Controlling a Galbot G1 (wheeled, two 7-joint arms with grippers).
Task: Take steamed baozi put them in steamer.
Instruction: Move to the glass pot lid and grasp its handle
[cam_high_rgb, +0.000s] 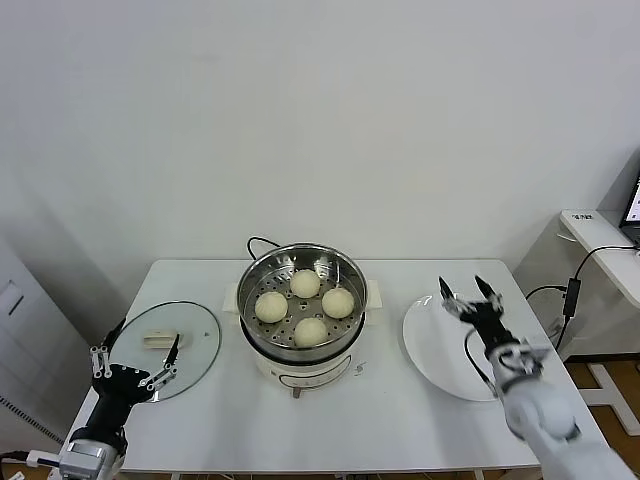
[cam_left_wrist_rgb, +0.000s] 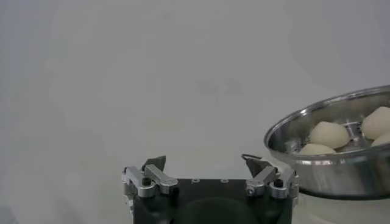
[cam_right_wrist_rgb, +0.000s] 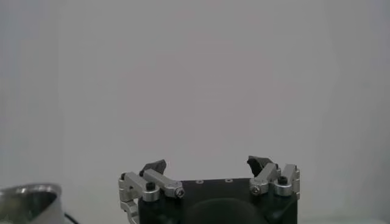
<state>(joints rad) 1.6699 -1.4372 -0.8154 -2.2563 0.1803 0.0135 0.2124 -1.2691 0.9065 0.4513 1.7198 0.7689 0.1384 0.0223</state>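
Several cream-white steamed baozi (cam_high_rgb: 305, 284) lie inside the shiny steel steamer (cam_high_rgb: 262, 269) at the table's middle; the left wrist view shows some of the baozi (cam_left_wrist_rgb: 329, 133) in the steamer (cam_left_wrist_rgb: 341, 173). My right gripper (cam_high_rgb: 465, 292) is raised over the bare white plate (cam_high_rgb: 432, 352) at the right, open and holding nothing. My left gripper (cam_high_rgb: 138, 361) stands open and empty at the front left, by the near edge of the glass lid (cam_high_rgb: 200, 345). In the wrist views, the left gripper (cam_left_wrist_rgb: 206, 164) and right gripper (cam_right_wrist_rgb: 206, 164) both show spread fingers.
The steamer sits on a white cooker base (cam_high_rgb: 300, 376) with a black cord (cam_high_rgb: 260, 242) running behind it. A white side table (cam_high_rgb: 600, 245) with a cable stands at the far right. The white table's front edge (cam_high_rgb: 330, 466) is close to both arms.
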